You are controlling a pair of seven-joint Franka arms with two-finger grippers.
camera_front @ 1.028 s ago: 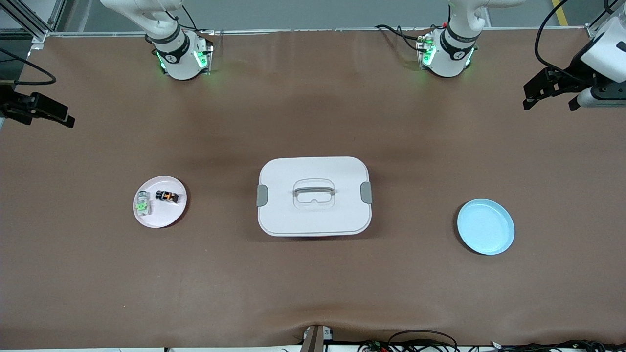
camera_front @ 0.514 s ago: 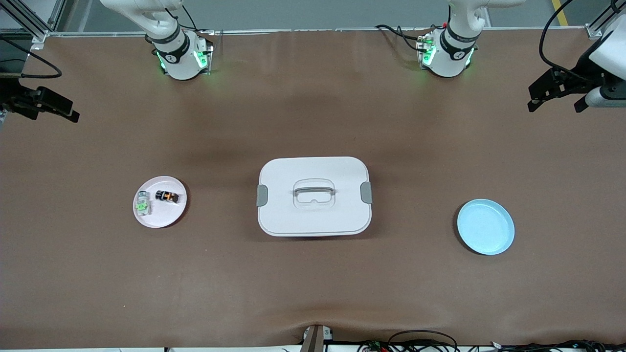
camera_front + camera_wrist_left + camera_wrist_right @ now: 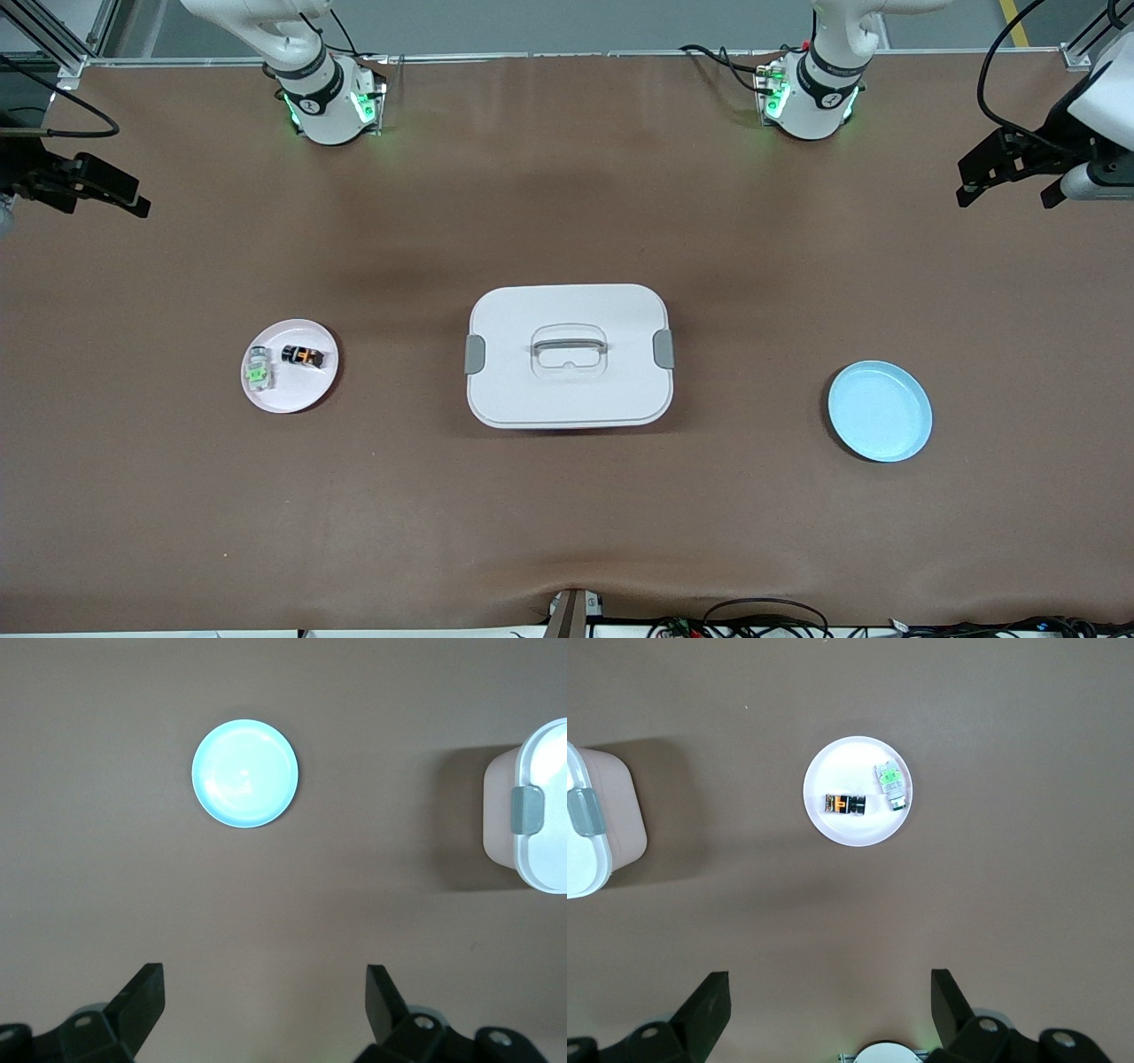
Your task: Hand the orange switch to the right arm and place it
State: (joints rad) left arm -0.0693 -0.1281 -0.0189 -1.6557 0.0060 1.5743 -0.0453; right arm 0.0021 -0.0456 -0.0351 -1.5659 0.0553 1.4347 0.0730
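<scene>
The orange switch (image 3: 304,356) lay on a small pink plate (image 3: 312,393) toward the right arm's end of the table, with nothing gripping it. Just beside it on the same plate, apart from it, lay a pale part with a green middle (image 3: 258,372). In the right wrist view the switch (image 3: 845,804) and the green part (image 3: 891,786) showed side by side on the plate (image 3: 855,828), well clear of the gripper's fingers.

The right gripper (image 3: 97,189) hung in the air over the table's edge at the right arm's end, well apart from the pink plate and holding nothing; its fingers (image 3: 707,1005) stood wide apart.

A white box with a lid (image 3: 568,301), a handle on top and grey clasps at its two ends, sat in the middle of the table, beside the pink plate toward the left arm's end. A light blue plate (image 3: 880,410) with nothing on it lay near the box, farther toward the left arm's end.

The left gripper (image 3: 1010,173) hung over the table's edge at the left arm's end, well apart from the blue plate, holding nothing, its fingers (image 3: 385,999) spread wide.
</scene>
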